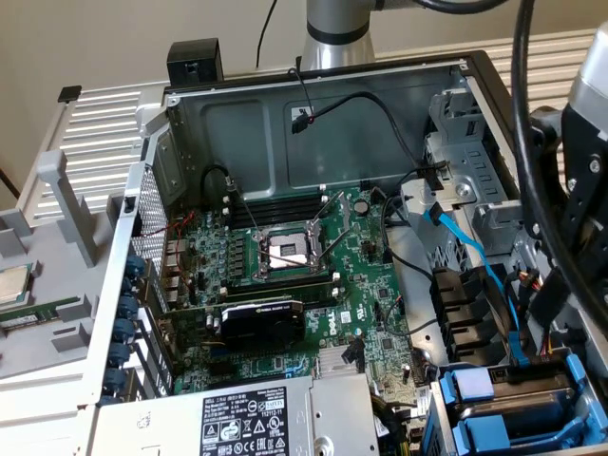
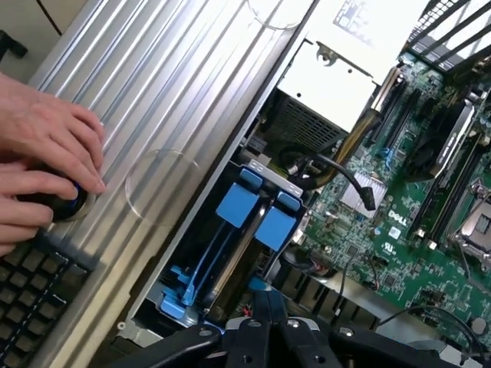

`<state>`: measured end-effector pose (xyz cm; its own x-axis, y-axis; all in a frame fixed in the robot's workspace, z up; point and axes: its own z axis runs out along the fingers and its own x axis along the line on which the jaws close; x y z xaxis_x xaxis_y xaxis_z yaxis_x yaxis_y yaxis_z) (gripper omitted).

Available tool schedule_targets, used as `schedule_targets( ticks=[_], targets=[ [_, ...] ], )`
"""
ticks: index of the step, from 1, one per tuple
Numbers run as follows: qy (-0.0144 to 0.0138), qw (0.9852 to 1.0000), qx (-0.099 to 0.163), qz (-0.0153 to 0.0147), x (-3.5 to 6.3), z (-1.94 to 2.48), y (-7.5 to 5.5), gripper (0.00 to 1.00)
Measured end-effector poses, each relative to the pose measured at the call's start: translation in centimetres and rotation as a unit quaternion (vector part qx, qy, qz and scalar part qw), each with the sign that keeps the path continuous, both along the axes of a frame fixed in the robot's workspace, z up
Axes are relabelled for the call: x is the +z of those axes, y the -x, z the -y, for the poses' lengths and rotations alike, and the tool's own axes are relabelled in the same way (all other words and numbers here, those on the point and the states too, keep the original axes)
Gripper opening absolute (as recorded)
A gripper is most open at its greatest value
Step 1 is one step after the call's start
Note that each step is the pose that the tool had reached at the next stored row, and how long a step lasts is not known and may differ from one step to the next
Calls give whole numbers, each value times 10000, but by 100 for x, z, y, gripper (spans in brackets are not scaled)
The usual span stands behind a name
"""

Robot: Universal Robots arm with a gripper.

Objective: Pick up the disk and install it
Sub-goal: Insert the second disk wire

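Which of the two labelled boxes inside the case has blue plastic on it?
The disk, at the exterior view's lower right, in its blue carrier frame. The grey power-supply box has only a black-and-white label.

Matt grey sheet metal is seen in the case [image 1: 380, 123], with glossy blue plastic carriers [image 2: 257, 215] beside the ribbed metal tabletop outside it.

The disk [image 2: 244, 239], blue-framed, sits in the drive bay.
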<state>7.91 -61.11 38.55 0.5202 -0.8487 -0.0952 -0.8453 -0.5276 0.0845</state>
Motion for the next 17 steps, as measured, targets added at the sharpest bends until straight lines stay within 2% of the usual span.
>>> schedule_targets(
  ticks=[5, 11, 14, 17],
  targets=[
    [-19, 9990, 446, 0, 0, 0, 0, 11],
    [-58, 9953, 966, 1, 0, 0, 0, 11],
    [-96, 9929, 1185, 3, 2, -1, -1, 11],
    [-156, 9906, 1361, 9, 0, 0, -3, 11]
  ],
)
